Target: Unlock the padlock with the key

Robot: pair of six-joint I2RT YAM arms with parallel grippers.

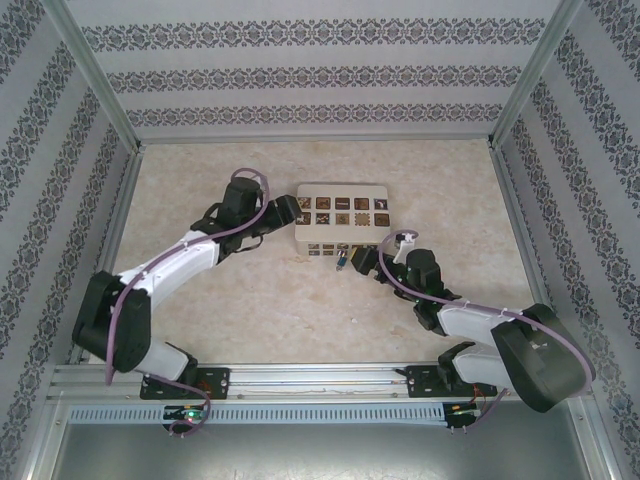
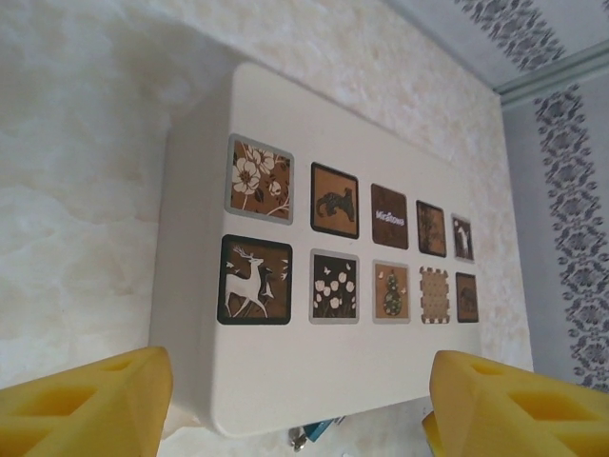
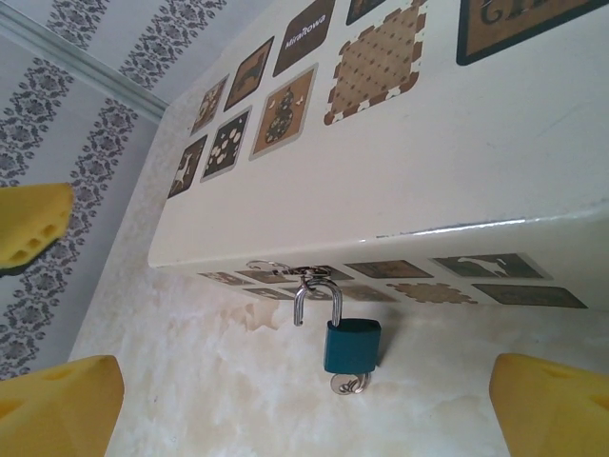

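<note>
Padlock (image 3: 352, 345): blue body, hung from the hasp (image 3: 306, 278) on the front wall of the beige box (image 3: 400, 181). One shackle leg stands free, so it is apparently sprung. Key (image 3: 350, 384): seated in its underside. Right gripper (image 1: 366, 258): just before the box front, jaws wide, empty. Left gripper (image 1: 284, 212): at the box's left end, jaws part open; contact unclear. The box wall crowds the lock from behind.

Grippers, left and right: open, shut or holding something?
Left gripper: open, holding nothing.
Right gripper: open, holding nothing; padlock hangs untouched.
</note>
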